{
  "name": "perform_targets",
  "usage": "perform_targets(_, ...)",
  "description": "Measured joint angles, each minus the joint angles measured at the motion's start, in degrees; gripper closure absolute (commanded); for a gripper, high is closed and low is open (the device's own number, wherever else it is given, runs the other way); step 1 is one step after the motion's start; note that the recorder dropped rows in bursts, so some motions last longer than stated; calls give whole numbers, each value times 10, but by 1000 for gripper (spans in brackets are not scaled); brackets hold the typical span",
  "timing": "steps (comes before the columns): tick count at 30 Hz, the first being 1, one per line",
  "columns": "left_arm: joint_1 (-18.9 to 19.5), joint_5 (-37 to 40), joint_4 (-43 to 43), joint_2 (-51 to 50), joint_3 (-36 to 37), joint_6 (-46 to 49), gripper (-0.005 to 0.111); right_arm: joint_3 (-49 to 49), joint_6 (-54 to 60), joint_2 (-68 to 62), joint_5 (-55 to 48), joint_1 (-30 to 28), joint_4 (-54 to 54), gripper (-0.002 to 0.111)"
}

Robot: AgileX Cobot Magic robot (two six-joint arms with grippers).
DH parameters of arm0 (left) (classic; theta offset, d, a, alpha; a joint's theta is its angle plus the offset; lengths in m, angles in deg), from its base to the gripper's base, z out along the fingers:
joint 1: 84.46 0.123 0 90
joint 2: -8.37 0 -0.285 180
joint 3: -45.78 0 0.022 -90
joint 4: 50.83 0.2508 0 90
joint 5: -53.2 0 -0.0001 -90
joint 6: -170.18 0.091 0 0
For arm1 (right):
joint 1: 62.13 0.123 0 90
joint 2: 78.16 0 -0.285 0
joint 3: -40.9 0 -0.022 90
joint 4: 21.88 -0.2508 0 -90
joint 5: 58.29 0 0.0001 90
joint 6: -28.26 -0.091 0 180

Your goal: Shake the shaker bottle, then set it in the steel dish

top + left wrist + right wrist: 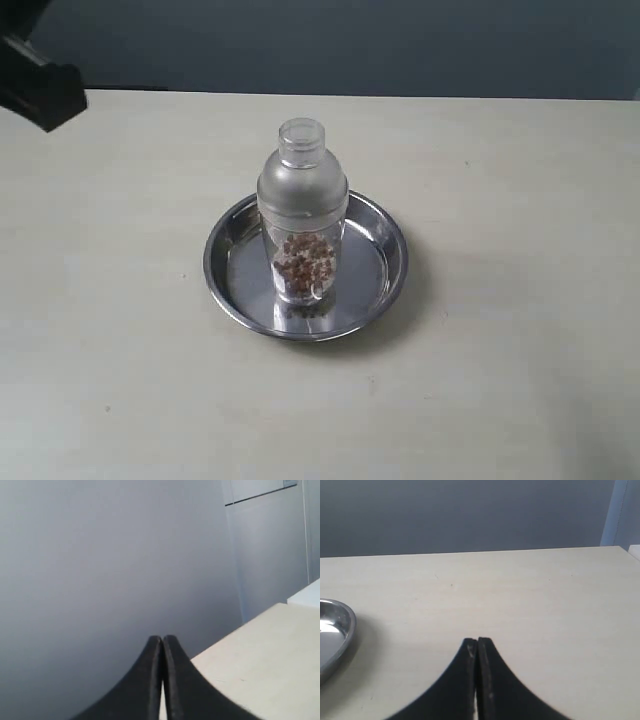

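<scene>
The left claw [162,642] is fully closed, both fingers pressed tip to tip with nothing between them, and it faces a bare wall past the edge of the table [520,300]. The right claw [477,642] is likewise closed and empty, well above the table and off to the right of the dish [385,262]. The bottle [302,210] stands upright near the middle of the dish, touched by neither claw. It is probably light: thin clear plastic with only a small heap of brown granules [303,262] at the bottom. The wall looks stiff, so it should bear a firm squeeze, but the frosted surface may be slippery. The recommended hold is the straight body just below the domed shoulder, from the side. Avoid the small cap [301,142], which may pull off. The loose granules will shift when the bottle is shaken. Both claws need to open before any grasp.
</scene>
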Motion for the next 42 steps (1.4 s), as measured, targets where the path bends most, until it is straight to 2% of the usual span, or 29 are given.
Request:
perform_targets(5,24,-93,-39,22,68,4,106,0,0,0,0,0,0,109)
perform_targets(7,33,-129,-27,26,102,-21,106,0,0,0,0,0,0,109)
perform_targets(10,58,-152,43,35,154,-123,106,0,0,0,0,0,0,109)
perform_targets(12,90,-151,101,44,184,-206,106,0,0,0,0,0,0,109)
perform_targets(15,140,-114,182,67,217,-309,106,0,0,0,0,0,0,109)
perform_targets(16,173,-78,217,95,237,-356,106,0,0,0,0,0,0,109)
perform_targets(19,206,-49,234,149,272,-381,106,0,0,0,0,0,0,109)
perform_targets(24,287,4,234,301,378,-420,106,0,0,0,0,0,0,109)
perform_targets(26,307,43,228,341,380,-424,106,0,0,0,0,0,0,109)
perform_targets(33,327,204,226,405,380,-430,106,0,0,0,0,0,0,109)
perform_targets(42,327,221,225,416,380,-420,106,0,0,0,0,0,0,109)
